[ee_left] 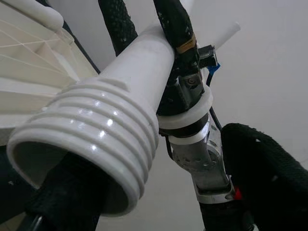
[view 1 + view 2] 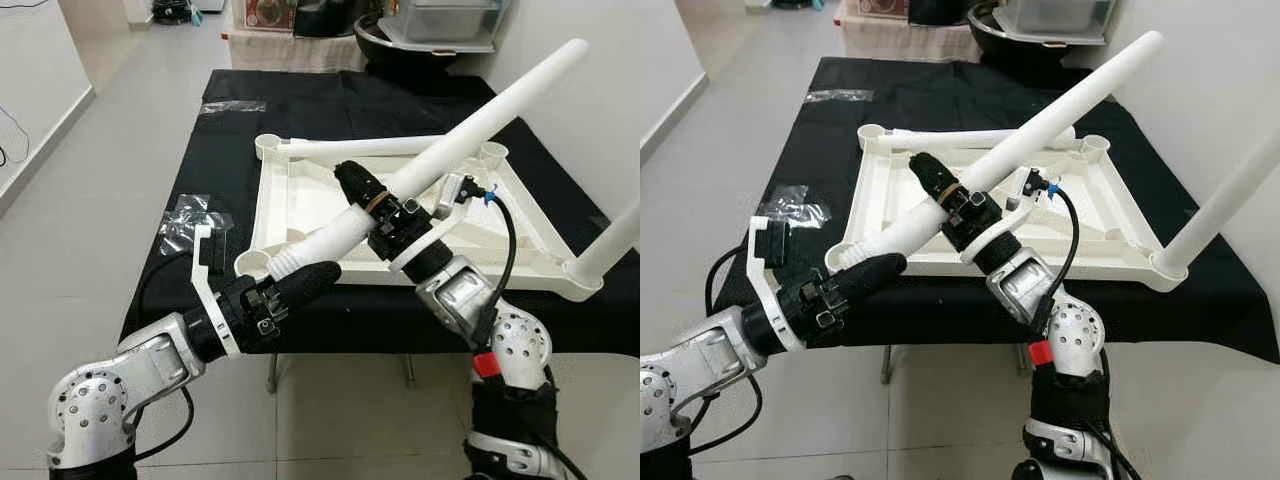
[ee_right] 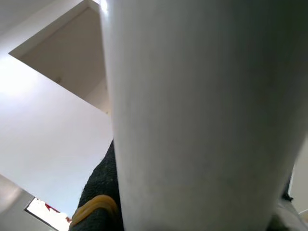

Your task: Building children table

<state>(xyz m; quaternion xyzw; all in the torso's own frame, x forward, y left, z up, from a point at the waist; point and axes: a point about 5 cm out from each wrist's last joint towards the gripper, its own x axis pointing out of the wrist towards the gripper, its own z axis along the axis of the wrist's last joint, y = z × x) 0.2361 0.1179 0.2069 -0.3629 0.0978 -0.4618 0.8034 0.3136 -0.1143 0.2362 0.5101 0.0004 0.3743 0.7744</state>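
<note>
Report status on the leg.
Right pincer shut on leg, tilted. Left pincer under its threaded end, by corner socket. Second leg lies on tabletop.

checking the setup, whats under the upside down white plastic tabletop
A black cloth covering a table lies under the white plastic tabletop. The table surface itself is hidden by the cloth.

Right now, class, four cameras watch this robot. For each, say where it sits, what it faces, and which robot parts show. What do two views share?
Left eye: on the head, looking down at the tabletop; both arms, right gripper on the leg.
Right eye: beside it, same scene.
Left wrist: faces the leg's threaded end, the right arm behind.
Right wrist: pressed against the leg, one finger showing.
Both wrist views share the leg.
</note>
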